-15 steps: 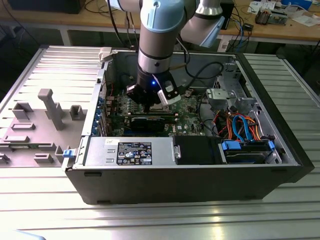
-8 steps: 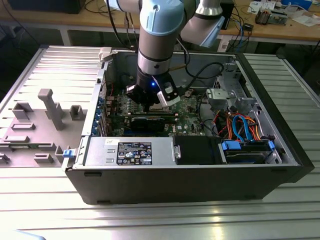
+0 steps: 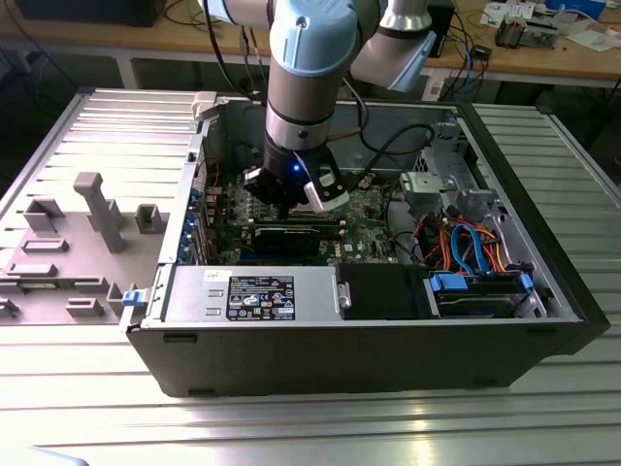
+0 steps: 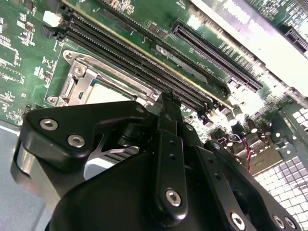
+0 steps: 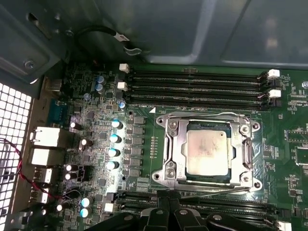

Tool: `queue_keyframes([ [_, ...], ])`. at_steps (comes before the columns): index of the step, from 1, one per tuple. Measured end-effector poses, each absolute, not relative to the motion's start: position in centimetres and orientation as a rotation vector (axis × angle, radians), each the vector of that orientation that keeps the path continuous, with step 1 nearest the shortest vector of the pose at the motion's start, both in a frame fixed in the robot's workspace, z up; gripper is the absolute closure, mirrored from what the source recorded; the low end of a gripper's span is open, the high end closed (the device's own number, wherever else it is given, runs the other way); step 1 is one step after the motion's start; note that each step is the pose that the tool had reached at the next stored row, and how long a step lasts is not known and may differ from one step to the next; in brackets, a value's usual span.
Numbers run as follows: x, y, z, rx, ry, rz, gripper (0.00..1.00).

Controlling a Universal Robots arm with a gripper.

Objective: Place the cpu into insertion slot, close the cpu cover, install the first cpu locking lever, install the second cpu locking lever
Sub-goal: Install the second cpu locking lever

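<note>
In the first wrist view the cpu (image 5: pixel 207 153), a dull silver square, lies flat in the insertion slot, which is mostly hidden beneath it. The cpu cover (image 5: pixel 174 149), a silver frame, lies down around the chip. Thin wire levers (image 5: pixel 207 190) run along two opposite sides of the frame. My gripper (image 5: pixel 168 212) hovers just off the socket's edge, beside the lever on that side. In the second wrist view the gripper (image 4: pixel 167 103) looks shut and empty, its tip over the memory slots next to the cover (image 4: pixel 77 79) and cpu (image 4: pixel 103 92). The exterior view has the gripper (image 3: pixel 289 202) low inside the case.
Long black memory slots (image 5: pixel 197 89) run beside the socket. A long black expansion card (image 3: pixel 291 236) crosses the board near the gripper. The grey power-supply box (image 3: pixel 252 293), drive bay (image 3: pixel 475 291), coloured cables (image 3: pixel 466 243) and the case walls (image 3: pixel 194 175) hem the board in.
</note>
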State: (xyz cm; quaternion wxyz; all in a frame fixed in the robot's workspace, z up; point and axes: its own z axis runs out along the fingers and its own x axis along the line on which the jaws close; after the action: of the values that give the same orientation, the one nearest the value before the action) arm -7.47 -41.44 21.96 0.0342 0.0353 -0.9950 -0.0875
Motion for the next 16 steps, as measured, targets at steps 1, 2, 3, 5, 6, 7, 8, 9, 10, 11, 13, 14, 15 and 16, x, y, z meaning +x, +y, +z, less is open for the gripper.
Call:
queue_keyframes([
  [1, -7.51, -41.47, 21.90, 0.111, -3.059, -0.274, 0.89],
  [2, -7.54, -41.48, 21.84, 0.114, -3.058, -0.279, 0.89],
  [3, -7.58, -41.47, 21.74, 0.118, -3.057, -0.287, 0.89],
  [5, -7.68, -41.48, 21.59, 0.123, -3.056, -0.299, 0.89],
  [6, -7.73, -41.49, 21.53, 0.126, -3.055, -0.304, 0.89],
  [7, -7.77, -41.50, 21.46, 0.129, -3.055, -0.308, 0.89],
  [8, -7.81, -41.50, 21.38, 0.132, -3.054, -0.314, 0.89],
  [9, -7.82, -41.50, 21.30, 0.134, -3.053, -0.319, 0.89],
  [10, -7.83, -41.50, 21.21, 0.137, -3.053, -0.325, 0.89],
  [11, -7.83, -41.50, 21.14, 0.140, -3.052, -0.328, 0.89],
  [13, -7.83, -41.51, 21.01, 0.153, -3.050, -0.334, 0.89],
  [14, -7.83, -41.51, 20.97, 0.156, -3.049, -0.335, 0.89],
  [15, -7.83, -41.50, 20.97, 0.157, -3.049, -0.335, 0.89],
  [16, -7.83, -41.50, 20.96, 0.157, -3.049, -0.335, 0.89],
])
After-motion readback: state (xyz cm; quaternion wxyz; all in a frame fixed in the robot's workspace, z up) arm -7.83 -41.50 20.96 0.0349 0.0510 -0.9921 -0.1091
